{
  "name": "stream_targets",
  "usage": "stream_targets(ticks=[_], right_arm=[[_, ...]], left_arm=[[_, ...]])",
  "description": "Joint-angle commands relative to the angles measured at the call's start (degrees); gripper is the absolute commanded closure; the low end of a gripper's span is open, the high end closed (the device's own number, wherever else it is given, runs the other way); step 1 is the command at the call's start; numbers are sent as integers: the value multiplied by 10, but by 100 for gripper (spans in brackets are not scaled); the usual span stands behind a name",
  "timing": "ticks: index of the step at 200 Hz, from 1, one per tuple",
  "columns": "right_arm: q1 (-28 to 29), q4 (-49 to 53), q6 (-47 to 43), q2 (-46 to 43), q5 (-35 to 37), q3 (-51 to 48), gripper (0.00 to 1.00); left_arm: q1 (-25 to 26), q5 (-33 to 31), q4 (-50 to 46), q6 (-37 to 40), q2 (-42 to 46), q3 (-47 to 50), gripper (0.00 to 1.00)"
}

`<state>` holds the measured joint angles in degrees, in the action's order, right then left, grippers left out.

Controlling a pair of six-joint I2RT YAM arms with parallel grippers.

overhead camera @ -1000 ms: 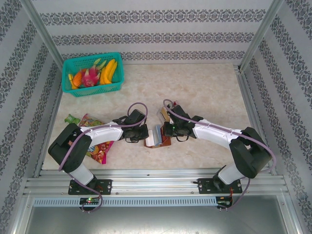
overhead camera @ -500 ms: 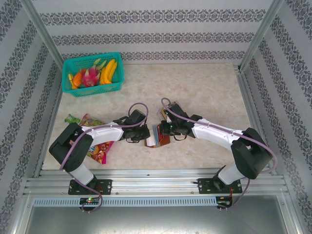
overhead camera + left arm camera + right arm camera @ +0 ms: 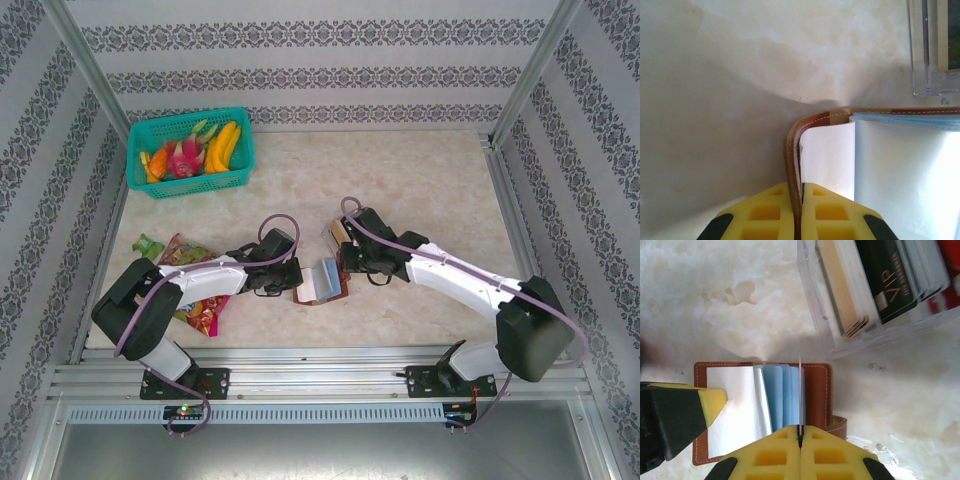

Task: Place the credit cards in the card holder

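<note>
A teal basket (image 3: 190, 152) of fruit sits in the tabletop's (image 3: 430, 180) far-left corner. A bright snack packet (image 3: 205, 312) lies by the left edge, and a clear slotted stand (image 3: 890, 335) sits mid-tabletop.

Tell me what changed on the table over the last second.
The right arm's elbow swung outward and nearer; the right tool, shut on a thin sheet, edged right. The card holder's sleeves fanned open more. The left tool stayed put, shut on the cover. Basket, snack packet and card stand unmoved.
</note>
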<state>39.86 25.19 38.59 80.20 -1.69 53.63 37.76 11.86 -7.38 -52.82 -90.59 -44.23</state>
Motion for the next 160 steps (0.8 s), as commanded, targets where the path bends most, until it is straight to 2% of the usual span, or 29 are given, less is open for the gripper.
stream_targets(ticks=[1, 114, 160], right_arm=[[-6, 23, -8, -9, 28, 6, 92], [-3, -46, 16, 75, -37, -22, 93], [11, -118, 40, 64, -92, -34, 93]], left_arm=[[-3, -1, -3, 10, -2, -3, 93], [-3, 3, -2, 7, -12, -6, 93], [-3, 9, 10, 5, -22, -7, 93]])
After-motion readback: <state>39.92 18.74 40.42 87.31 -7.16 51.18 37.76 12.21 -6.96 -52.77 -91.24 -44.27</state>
